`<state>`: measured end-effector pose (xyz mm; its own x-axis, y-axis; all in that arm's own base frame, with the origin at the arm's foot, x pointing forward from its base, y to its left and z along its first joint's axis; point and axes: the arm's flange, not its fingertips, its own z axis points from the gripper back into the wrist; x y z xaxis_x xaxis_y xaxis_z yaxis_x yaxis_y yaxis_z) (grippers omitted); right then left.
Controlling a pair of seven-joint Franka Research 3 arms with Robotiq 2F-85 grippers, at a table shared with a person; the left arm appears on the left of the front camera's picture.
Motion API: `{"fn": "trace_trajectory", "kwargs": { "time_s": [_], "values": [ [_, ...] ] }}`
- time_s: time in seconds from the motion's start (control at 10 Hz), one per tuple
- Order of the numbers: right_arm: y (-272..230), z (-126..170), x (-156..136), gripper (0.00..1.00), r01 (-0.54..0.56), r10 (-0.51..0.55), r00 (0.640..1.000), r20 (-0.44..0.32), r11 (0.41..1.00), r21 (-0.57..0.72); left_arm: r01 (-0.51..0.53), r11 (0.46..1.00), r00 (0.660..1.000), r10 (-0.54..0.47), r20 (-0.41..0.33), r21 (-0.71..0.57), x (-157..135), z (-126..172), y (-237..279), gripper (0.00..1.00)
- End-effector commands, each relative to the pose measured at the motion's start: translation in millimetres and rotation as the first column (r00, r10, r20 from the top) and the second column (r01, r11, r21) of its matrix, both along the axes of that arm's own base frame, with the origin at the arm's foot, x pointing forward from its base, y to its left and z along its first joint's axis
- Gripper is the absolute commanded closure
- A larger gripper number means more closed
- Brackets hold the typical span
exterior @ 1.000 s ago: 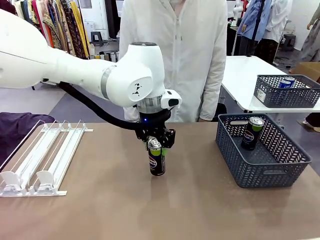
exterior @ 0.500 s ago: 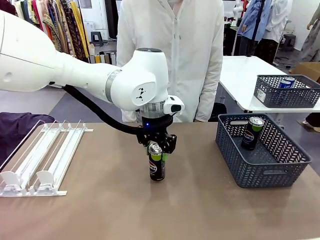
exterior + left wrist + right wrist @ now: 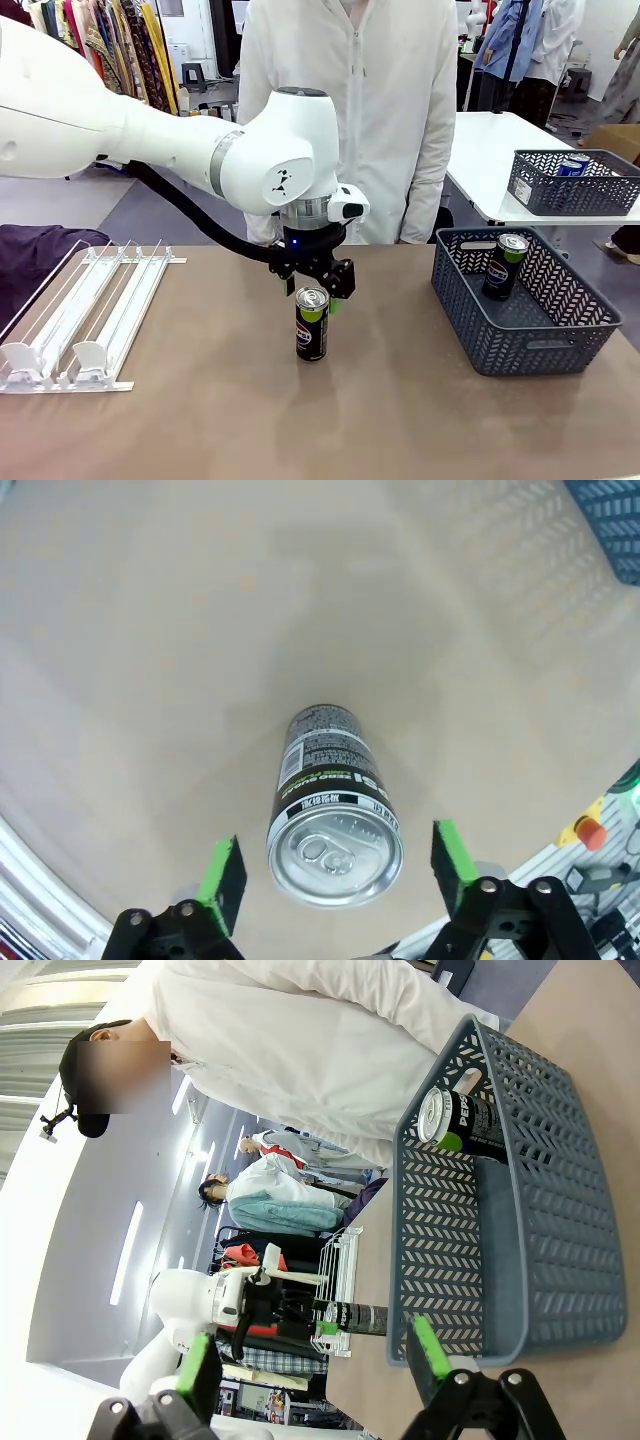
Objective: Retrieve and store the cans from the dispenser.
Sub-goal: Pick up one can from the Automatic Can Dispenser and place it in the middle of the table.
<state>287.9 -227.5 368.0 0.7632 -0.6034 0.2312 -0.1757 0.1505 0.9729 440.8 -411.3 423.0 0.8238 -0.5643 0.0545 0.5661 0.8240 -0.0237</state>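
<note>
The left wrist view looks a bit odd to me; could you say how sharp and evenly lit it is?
Left wrist view: the can is sharp, its silver top bright; the table shows soft shadows and bows near the edges from the wide lens. Front view: evenly lit, sharp.

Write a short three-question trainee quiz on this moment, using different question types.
1. True or false: the left gripper is clamped on the can.
2. Where is the other can? A) in the basket B) on the dispenser C) in the person's hand
3. Fill in: the can under the left gripper stands ____ on the table.

Key: 1 false, its fingers are spread above the can. 2 A. 3 upright.
</note>
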Motion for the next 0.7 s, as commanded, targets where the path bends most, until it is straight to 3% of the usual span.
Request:
{"fn": "trace_trajectory", "kwargs": {
  "time_s": [0.0, 0.3, 0.4, 0.6],
  "values": [
    [0, 3, -2, 0.0, -0.006, 0.006, 1.0, -0.006, 1.0, 0.005, -0.087, 0.996, 0.994, 0.088, 0.063, -0.022, -9, 27, 18, 0.0],
    [0, 3, -2, 0.0, -0.006, 0.006, 1.0, -0.006, 1.0, 0.005, -0.224, 0.951, 0.975, 0.221, -0.04, -0.214, -30, 108, 107, 0.0],
    [0, 3, -2, 0.0, -0.006, 0.006, 1.0, -0.006, 1.0, 0.005, -0.221, 0.933, 0.974, 0.196, -0.114, -0.282, -34, 123, 143, 0.0],
    [0, 3, -2, 0.0, -0.006, 0.006, 1.0, -0.006, 1.0, 0.005, -0.286, 0.868, 0.957, 0.242, -0.158, -0.406, -36, 145, 232, 0.0]
  ]
}}
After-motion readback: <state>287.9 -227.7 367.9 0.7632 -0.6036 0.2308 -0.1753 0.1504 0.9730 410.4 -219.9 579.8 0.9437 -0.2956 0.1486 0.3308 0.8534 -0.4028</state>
